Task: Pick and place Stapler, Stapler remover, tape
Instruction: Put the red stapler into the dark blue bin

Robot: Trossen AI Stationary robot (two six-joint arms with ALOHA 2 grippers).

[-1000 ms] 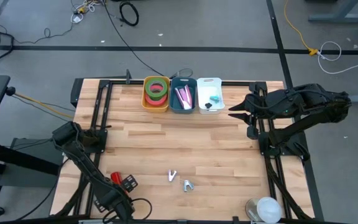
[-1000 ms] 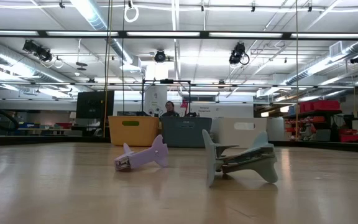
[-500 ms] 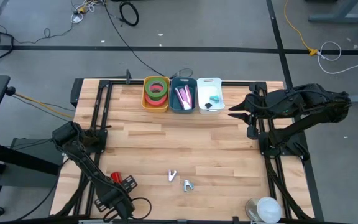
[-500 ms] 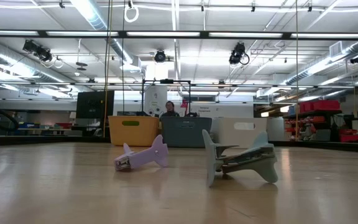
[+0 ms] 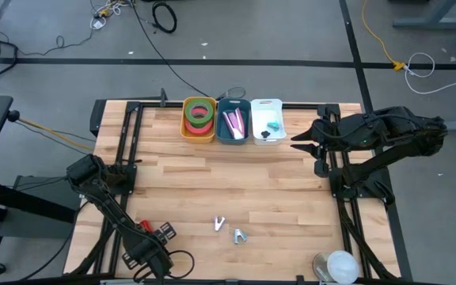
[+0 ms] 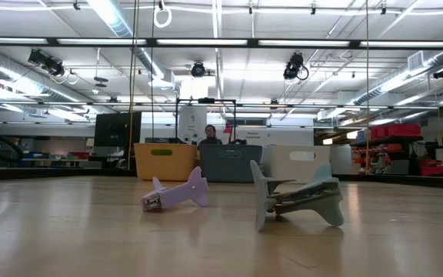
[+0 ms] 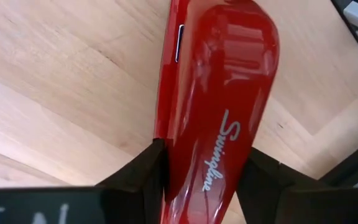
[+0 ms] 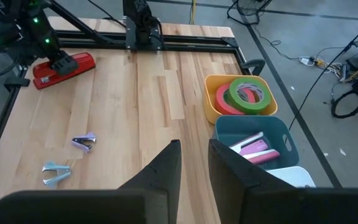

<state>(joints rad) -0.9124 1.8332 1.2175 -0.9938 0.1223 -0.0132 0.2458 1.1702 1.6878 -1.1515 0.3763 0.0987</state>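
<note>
A red stapler (image 5: 139,226) lies near the table's near left corner. It also shows in the right wrist view (image 8: 73,66). My left gripper (image 5: 153,232) is down on it and closing on it, with the stapler filling the left wrist view (image 7: 219,106). A lilac staple remover (image 5: 219,224) and a grey-blue staple remover (image 5: 239,235) lie on the wood near the near edge. A pinkish-red and a green tape roll (image 5: 199,115) lie in the yellow bin (image 5: 187,131). My right gripper (image 5: 294,142) hangs open and empty above the far right. My left gripper has the stapler's two long sides (image 7: 166,149) between its two fingers, about midway along its length. The fingers (image 7: 149,171) come from above and lie across the stapler. In the right wrist view the stapler lies flat on the table.
Three bins stand in a row at the far edge: the yellow one, a blue one (image 5: 233,136) with pink things and a white one (image 5: 268,139) with teal things. A white round object (image 5: 340,264) sits at the near right corner. Bare wood lies in the middle.
Seen from above, the part of the red stapler that shows beside my left gripper has grown smaller and sits a little nearer the table's left edge. The staple removers and my right arm have kept still.
</note>
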